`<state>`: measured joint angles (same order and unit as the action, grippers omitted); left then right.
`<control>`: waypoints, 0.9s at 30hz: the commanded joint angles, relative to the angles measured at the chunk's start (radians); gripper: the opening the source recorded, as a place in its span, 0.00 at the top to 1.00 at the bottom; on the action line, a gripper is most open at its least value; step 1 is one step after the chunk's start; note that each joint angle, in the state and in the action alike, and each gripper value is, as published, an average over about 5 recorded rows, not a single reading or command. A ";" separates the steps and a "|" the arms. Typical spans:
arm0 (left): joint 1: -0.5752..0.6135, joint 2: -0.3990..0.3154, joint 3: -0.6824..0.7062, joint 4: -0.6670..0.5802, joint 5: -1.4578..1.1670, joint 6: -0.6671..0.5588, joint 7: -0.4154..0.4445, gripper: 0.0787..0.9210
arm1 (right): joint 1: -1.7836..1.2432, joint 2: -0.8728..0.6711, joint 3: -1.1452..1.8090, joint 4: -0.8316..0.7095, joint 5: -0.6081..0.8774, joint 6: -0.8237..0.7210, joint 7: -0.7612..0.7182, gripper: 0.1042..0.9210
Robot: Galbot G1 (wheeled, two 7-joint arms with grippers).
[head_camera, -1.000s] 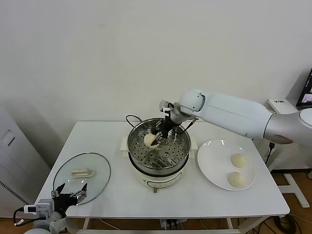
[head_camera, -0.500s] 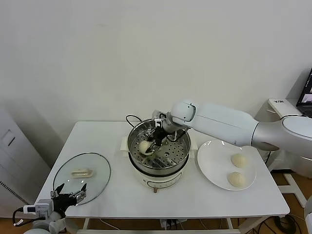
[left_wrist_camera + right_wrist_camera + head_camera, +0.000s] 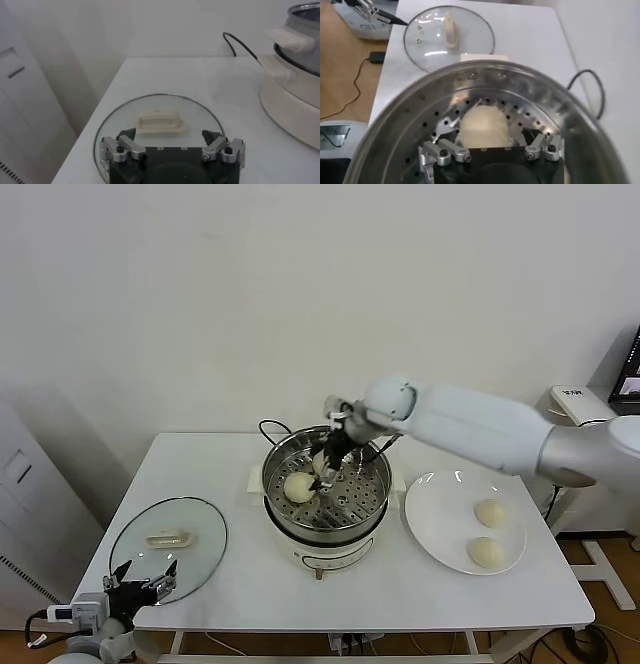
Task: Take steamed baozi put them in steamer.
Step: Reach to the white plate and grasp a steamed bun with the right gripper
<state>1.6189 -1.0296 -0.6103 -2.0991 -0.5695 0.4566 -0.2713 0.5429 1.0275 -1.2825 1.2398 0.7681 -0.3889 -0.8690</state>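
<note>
One baozi [image 3: 298, 486] lies on the perforated tray at the left side of the steamer [image 3: 270, 496]. My right gripper [image 3: 328, 464] hovers inside the pot just behind and right of it, open and empty. In the right wrist view the same baozi [image 3: 483, 125] lies just past the open gripper [image 3: 483, 137], ringed by the steamer's wall [image 3: 520, 90]. Two more baozi [image 3: 490, 512] [image 3: 486, 551] sit on the white plate [image 3: 440, 494]. My left gripper [image 3: 145, 582] is parked open at the table's front left corner.
The glass lid [image 3: 200, 554] with its cream handle lies flat at the table's front left, just beyond the left gripper [image 3: 168, 133]; it also shows in the left wrist view [image 3: 160, 105] and the right wrist view [image 3: 435, 45]. A black cord [image 3: 268, 427] loops behind the steamer.
My right gripper carried the baozi down to the left of the tray, let it go and drew back up and right. The left arm has not moved.
</note>
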 commanded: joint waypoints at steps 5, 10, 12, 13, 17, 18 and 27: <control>0.001 -0.001 0.001 -0.004 0.000 0.000 0.000 0.12 | 0.235 -0.293 -0.124 0.022 -0.193 0.181 -0.339 0.12; 0.001 -0.001 -0.002 -0.005 0.001 0.000 0.000 0.12 | 0.213 -0.424 -0.159 0.019 -0.361 0.295 -0.429 0.12; 0.002 0.000 -0.004 -0.005 0.000 0.000 0.000 0.12 | 0.165 -0.469 -0.140 0.018 -0.438 0.334 -0.447 0.12; 0.004 0.001 -0.005 -0.005 0.000 -0.001 0.000 0.12 | 0.126 -0.487 -0.112 0.016 -0.479 0.349 -0.450 0.12; 0.007 0.008 -0.008 -0.005 0.000 -0.001 0.000 0.12 | -0.037 -0.534 0.032 0.000 -0.615 0.404 -0.457 0.12; 0.006 0.009 -0.009 -0.004 0.000 -0.001 0.000 0.12 | -0.069 -0.537 0.061 -0.004 -0.630 0.412 -0.457 0.12; 0.001 0.019 -0.009 -0.003 0.000 -0.001 0.000 0.12 | -0.356 -0.512 0.283 -0.053 -0.764 0.481 -0.449 0.12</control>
<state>1.6198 -1.0122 -0.6196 -2.1036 -0.5690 0.4552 -0.2713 0.3933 0.5775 -1.1540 1.2045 0.1702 0.0106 -1.2730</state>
